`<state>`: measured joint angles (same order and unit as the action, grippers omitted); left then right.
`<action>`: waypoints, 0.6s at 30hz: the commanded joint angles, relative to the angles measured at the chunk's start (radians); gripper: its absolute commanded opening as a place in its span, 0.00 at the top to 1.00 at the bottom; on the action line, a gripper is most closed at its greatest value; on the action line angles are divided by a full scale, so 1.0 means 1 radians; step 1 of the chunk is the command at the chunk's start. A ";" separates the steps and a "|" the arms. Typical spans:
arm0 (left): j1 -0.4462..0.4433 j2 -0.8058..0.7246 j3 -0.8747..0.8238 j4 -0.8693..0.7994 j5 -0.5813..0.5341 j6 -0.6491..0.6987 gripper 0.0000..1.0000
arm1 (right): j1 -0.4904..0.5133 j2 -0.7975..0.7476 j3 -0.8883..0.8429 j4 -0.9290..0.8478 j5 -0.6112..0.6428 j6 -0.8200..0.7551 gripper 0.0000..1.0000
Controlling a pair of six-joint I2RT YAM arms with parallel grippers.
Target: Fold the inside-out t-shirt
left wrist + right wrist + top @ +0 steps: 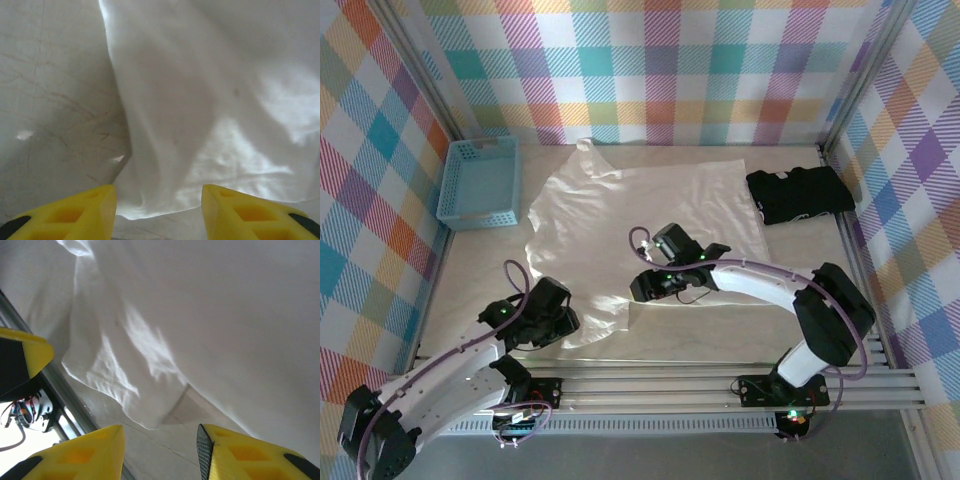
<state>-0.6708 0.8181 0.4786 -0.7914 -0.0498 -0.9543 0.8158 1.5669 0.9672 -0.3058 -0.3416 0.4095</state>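
Note:
The inside-out t-shirt (650,210) is white and wrinkly and lies spread over the middle of the table. My left gripper (560,325) sits low at the shirt's near-left corner. In the left wrist view its yellow fingers (90,212) stand apart, and the shirt's hem (150,212) lies just ahead of the left gripper (159,210), not pinched. My right gripper (645,285) hovers at the shirt's near edge. In the right wrist view the right gripper (160,452) is open over bare table, with a shirt corner (150,422) a little beyond the fingertips.
A blue basket (480,182) stands at the back left. A black folded garment (800,195) lies at the back right, beside the shirt. An aluminium rail (720,375) runs along the near edge. Plaid walls close in three sides.

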 commanded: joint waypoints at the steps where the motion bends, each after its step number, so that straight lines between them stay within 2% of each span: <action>1: -0.035 0.036 -0.029 -0.039 0.020 -0.044 0.53 | -0.017 -0.034 -0.021 -0.010 -0.021 -0.040 0.57; 6: -0.043 0.091 -0.018 -0.044 0.030 0.020 0.54 | -0.034 -0.023 -0.045 0.022 -0.051 -0.035 0.57; 12: -0.043 0.189 -0.022 0.033 0.061 0.061 0.59 | -0.037 -0.025 -0.054 0.033 -0.054 -0.024 0.56; 18: -0.044 0.225 -0.035 0.062 0.049 0.090 0.64 | -0.037 -0.034 -0.056 0.030 -0.053 -0.012 0.56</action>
<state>-0.7029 1.0309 0.4606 -0.7475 -0.0074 -0.8951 0.7845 1.5581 0.9234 -0.2852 -0.3729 0.4011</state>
